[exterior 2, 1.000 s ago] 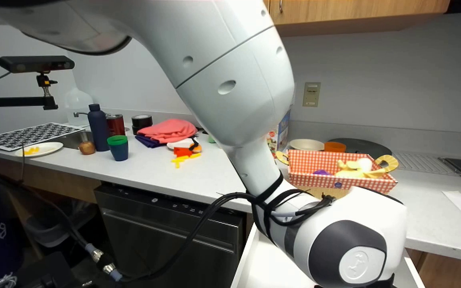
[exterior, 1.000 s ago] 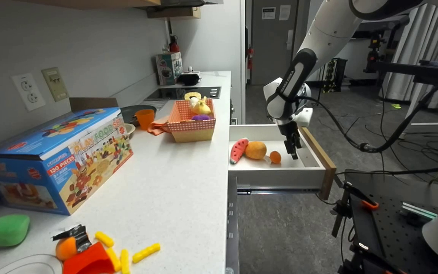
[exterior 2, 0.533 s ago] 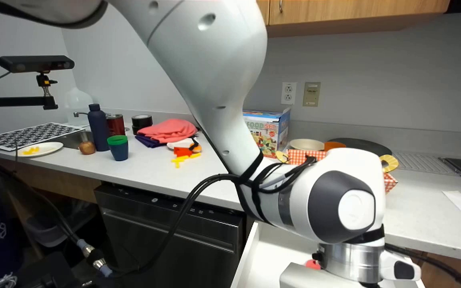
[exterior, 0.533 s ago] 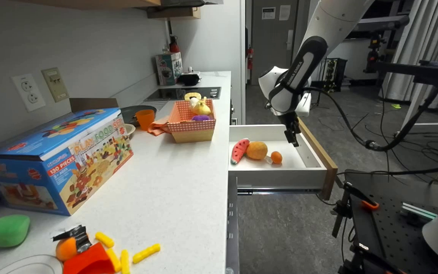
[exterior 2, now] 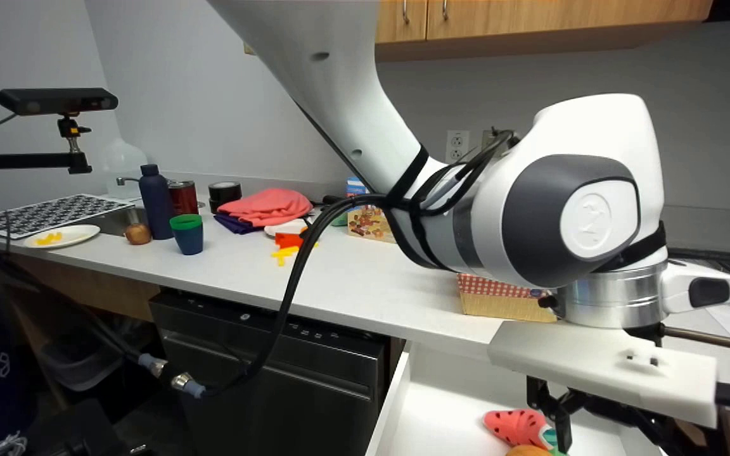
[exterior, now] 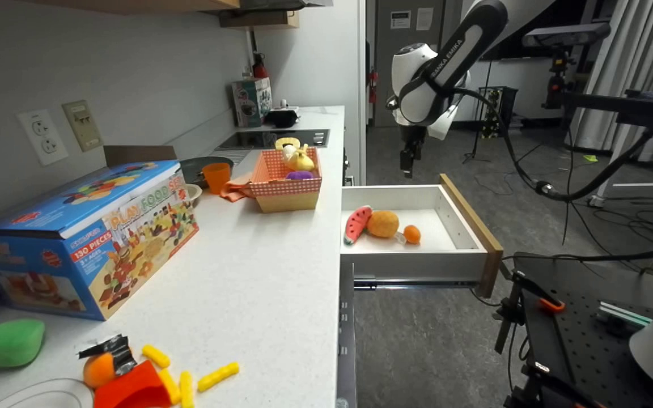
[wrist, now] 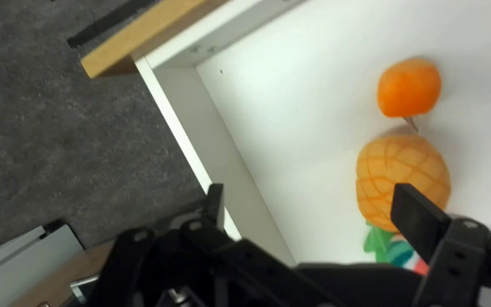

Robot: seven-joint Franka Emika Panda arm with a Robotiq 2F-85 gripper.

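Observation:
My gripper (wrist: 309,189) is open and empty, above the pulled-out white drawer (wrist: 177,123). In an exterior view the gripper (exterior: 408,167) hangs higher than the drawer rim (exterior: 406,258). In the wrist view one finger overlaps the drawer's side wall and the other overlaps a toy pineapple (wrist: 392,166). A small orange toy fruit (wrist: 409,87) lies beside the pineapple on the drawer floor. A red watermelon toy (exterior: 357,224) lies on the pineapple's other side; it also shows in an exterior view (exterior 2: 516,425). In the wrist view it is mostly hidden behind a finger.
A red checkered basket (exterior: 284,198) with toy food stands on the counter (exterior: 258,283) beside the drawer. An orange cup (exterior: 216,177) and a play food box (exterior: 134,238) stand farther along. The drawer's wooden front (exterior: 471,235) sticks out over the floor. A black cable (exterior: 516,153) hangs from the arm.
My gripper has risen out of the drawer and moved towards the counter side in an exterior view. The toys lie almost exactly where they were.

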